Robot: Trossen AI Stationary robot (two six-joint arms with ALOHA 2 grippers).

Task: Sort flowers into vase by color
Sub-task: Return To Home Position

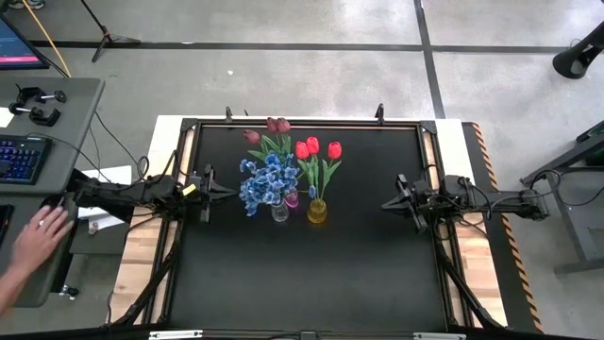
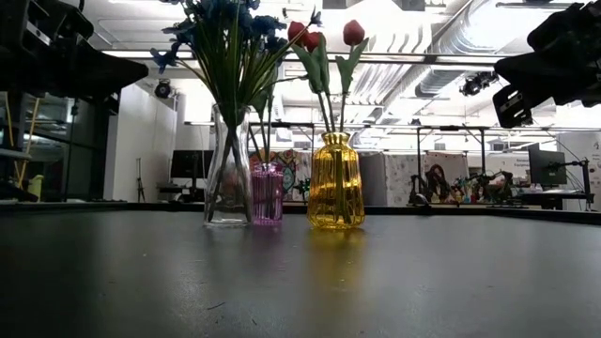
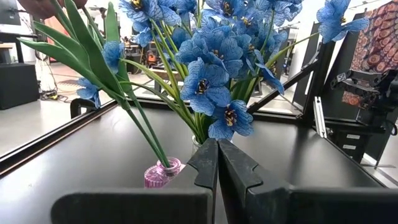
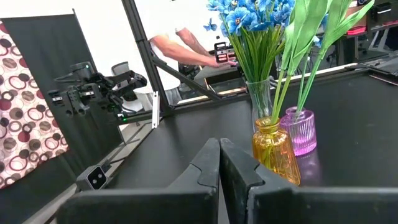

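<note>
While both arms wait at opposite table (image 1: 302,283) sides, all stems stand mid-table: blue blossoms (image 1: 267,181) in the clear vase (image 2: 228,178), maroon tulips (image 1: 274,126) in the pink vase (image 2: 268,194) just beside it, red tulips (image 1: 312,147) in the yellow vase (image 2: 335,183). The left gripper (image 1: 226,192), fingers pressed together, points at the blue bunch; the right gripper (image 1: 385,203), likewise pressed together, sits well apart from the vases.

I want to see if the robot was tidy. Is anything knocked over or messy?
Nothing stands out. The clear vase, pink vase and yellow vase stand upright, holding the blue flowers, maroon tulips and red tulips. No flower lies on the table. The left pincer and right pincer wait at the sides, shut.
</note>
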